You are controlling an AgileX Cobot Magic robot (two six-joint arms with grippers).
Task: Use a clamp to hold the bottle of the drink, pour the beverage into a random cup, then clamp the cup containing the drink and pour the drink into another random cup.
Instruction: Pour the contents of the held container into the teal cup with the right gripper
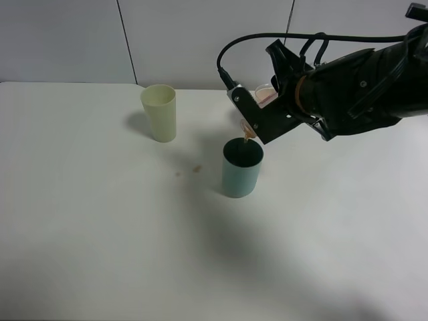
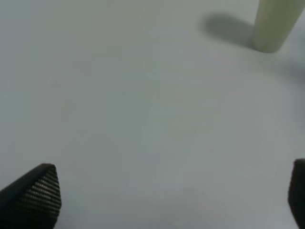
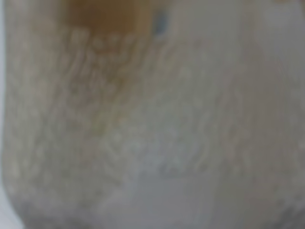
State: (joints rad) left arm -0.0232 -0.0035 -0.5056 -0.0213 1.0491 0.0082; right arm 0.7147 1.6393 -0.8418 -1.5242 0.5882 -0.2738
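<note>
Pale yellow-green cup (image 1: 158, 114) stands upright at the left of the desk (image 1: 80, 221), well apart from the work. The left fingers (image 2: 33, 195) hang wide open and empty over bare desk. Small brown spots (image 1: 196, 168) lie between the cups. The teal-green cup (image 1: 241, 170) stands upright at centre. Just above its far rim we find the mouth of the bottle (image 1: 265, 95). Its long axis tips down and leftward from the right fingers (image 1: 267, 124), which are clamped on it. A thin brown stream (image 1: 248, 136) falls in. The right arm is the nearer. The bottle's body is largely hidden, the right wrist view is a blur, and the cup's fill level cannot be made out.

Bottle (image 1: 265, 97) over near cup (image 1: 241, 177), other cup (image 1: 159, 115) behind-left
</note>
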